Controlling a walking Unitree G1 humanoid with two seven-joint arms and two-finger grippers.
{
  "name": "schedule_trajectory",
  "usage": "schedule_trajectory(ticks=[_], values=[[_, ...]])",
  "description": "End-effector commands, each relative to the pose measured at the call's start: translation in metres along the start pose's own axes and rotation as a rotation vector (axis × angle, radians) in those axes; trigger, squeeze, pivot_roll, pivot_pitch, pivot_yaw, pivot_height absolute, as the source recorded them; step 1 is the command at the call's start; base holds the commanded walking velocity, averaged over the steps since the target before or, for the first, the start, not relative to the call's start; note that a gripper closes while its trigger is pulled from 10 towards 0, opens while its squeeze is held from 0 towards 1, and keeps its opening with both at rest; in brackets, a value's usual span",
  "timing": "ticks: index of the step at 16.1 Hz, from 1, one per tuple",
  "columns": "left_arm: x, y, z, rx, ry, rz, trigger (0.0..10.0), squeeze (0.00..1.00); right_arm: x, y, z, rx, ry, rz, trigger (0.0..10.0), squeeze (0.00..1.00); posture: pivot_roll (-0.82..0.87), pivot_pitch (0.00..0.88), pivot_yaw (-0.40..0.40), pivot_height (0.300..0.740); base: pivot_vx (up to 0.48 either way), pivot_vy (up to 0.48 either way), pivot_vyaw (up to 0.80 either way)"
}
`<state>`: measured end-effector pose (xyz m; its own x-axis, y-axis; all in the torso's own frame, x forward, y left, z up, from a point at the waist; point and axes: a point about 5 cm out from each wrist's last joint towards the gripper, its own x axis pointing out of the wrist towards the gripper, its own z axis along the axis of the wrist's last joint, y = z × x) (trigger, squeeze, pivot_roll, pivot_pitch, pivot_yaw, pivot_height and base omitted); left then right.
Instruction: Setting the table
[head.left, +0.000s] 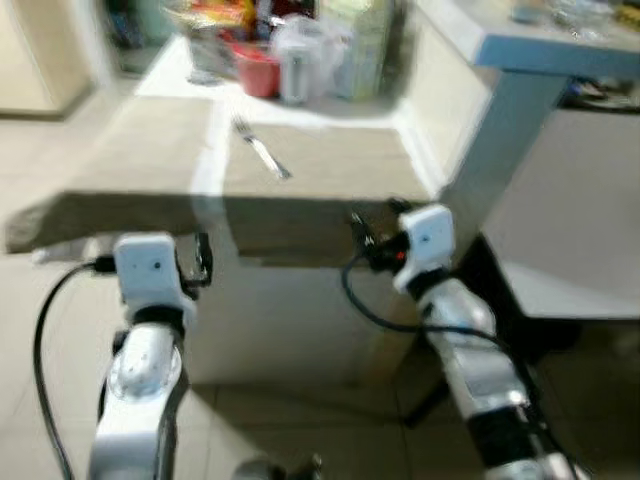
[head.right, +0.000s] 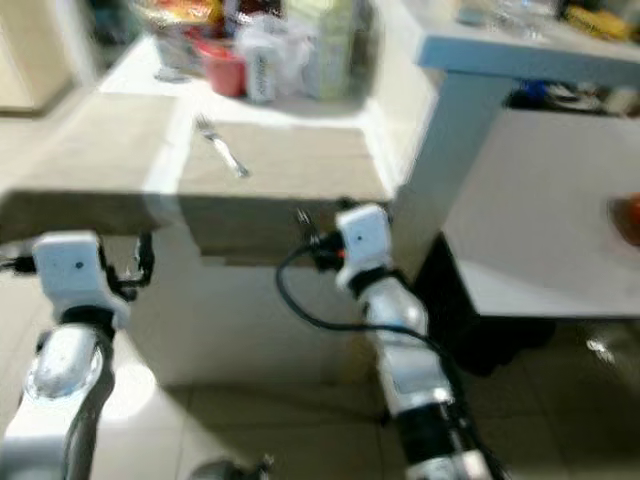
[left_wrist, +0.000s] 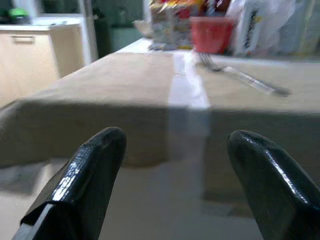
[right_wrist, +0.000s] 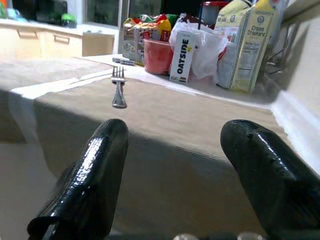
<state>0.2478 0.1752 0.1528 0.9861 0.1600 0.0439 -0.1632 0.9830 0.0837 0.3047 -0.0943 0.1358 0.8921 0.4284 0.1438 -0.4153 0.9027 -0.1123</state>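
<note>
Both grippers wide open, nothing held. Left gripper (left_wrist: 170, 165) low in the left wrist frame, fingers spread, aimed at the front edge of the table (head.left: 120, 215). Right gripper (right_wrist: 175, 170) same deal, low in its frame, facing the hanging edge of the beige placemat (right_wrist: 165, 120). Fork (head.left: 262, 150) upper centre of the left eye frame, lying flat on that placemat, tines away from the robot. Behind it, top of frame: red cup (right_wrist: 157, 56), Oatside carton (right_wrist: 181, 56), cracker box (right_wrist: 245, 45). Second placemat (head.left: 150, 150) to the left.
</note>
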Motion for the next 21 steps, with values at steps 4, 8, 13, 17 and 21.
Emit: schedule_trajectory(ticks=[4, 8, 13, 17, 21], values=[[0.003, -0.009, 0.002, -0.038, 0.009, 0.004, 10.0, 0.0, -0.002, -0.009, -0.001, -0.024, 0.007, -0.031, 10.0, 0.0, 0.03, 0.0, -0.036, 0.736, 0.0, 0.0, 0.0], [0.008, -0.015, 0.001, -0.049, 0.024, 0.024, 10.0, 0.0, -0.002, -0.005, -0.001, -0.035, 0.002, -0.007, 10.0, 0.0, 0.02, 0.0, -0.031, 0.736, 0.322, -0.347, 0.19], [0.01, -0.011, 0.004, -0.031, 0.026, 0.051, 10.0, 0.0, 0.001, -0.003, -0.001, -0.067, 0.006, 0.0, 10.0, 0.0, 0.03, 0.0, -0.034, 0.736, 0.0, 0.0, 0.67], [0.012, -0.015, 0.007, -0.048, 0.025, 0.054, 10.0, 0.0, 0.0, -0.001, -0.001, -0.061, 0.007, 0.007, 10.0, 0.0, 0.02, 0.0, -0.023, 0.736, 0.335, 0.0, 0.0], [0.017, -0.019, 0.011, -0.006, 0.02, 0.031, 10.0, 0.0, 0.002, -0.003, 0.002, -0.058, -0.004, -0.016, 10.0, 0.0, 0.02, 0.0, -0.02, 0.736, 0.437, 0.0, 0.0]])
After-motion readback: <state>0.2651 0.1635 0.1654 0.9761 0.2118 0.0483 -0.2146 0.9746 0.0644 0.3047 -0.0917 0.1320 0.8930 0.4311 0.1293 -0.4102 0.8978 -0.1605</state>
